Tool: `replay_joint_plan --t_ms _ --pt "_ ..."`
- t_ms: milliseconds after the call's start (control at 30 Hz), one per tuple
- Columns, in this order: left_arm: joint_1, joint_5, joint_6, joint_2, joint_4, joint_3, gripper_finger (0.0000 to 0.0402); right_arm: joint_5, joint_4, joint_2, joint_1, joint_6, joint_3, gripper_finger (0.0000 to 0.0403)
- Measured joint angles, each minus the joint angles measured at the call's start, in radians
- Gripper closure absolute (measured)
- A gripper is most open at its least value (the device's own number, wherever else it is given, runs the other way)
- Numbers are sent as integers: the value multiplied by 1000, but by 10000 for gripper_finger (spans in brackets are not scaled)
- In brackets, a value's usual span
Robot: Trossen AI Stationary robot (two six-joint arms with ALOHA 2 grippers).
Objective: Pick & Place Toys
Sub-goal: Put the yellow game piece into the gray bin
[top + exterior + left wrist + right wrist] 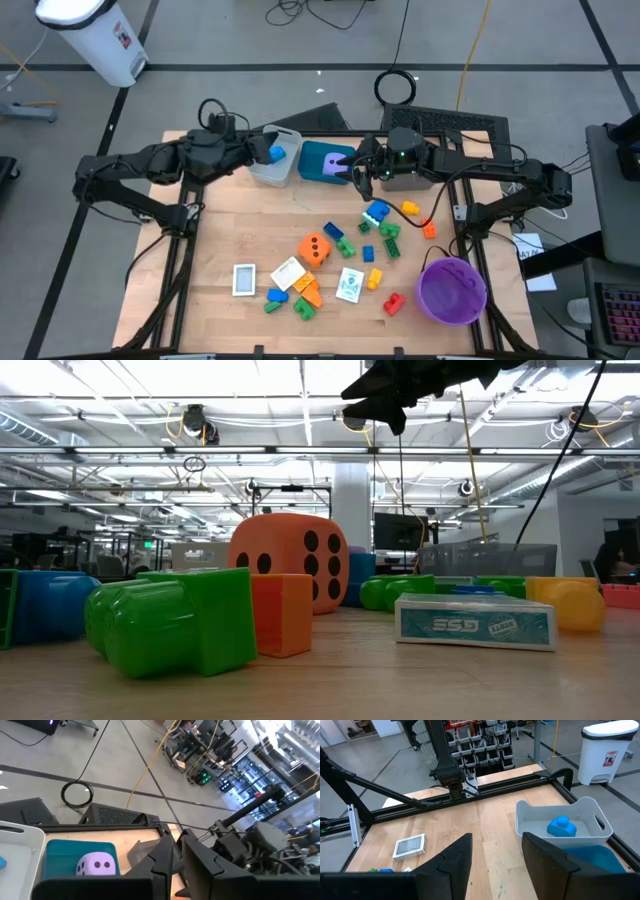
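My left gripper (260, 149) (176, 851) is shut and empty, held above the near-left rim of the grey tray (274, 165). A blue brick (277, 153) (562, 826) rests on that tray's floor. Beside it, the teal tray (318, 158) holds a purple die (335, 168) (96, 866). My right gripper (357, 171) (497, 851) is open with nothing between its fingers, raised at the teal tray's right side. An orange die (315, 249) (290, 560), white cards (245, 279) and several coloured bricks (378, 212) lie on the table.
A round purple bowl (452, 290) stands at the near right corner. A card box (475, 622) and green bricks (170, 620) lie close to the near edge. Bare wood (225, 225) shows on the table's left side. A white bin (95, 35) stands on the floor beyond.
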Motion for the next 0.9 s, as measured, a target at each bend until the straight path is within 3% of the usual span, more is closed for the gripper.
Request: replay_joint_plan --t_ms 600,733,900 --pt "13 13 -2 57 -119 -4 355 0 0 0 0 0 0 236" --pt "44 111 49 60 -93 -73 355 0 0 0 0 0 0 236" --pt "120 308 190 51 123 -251 355 0 0 0 0 0 0 236"
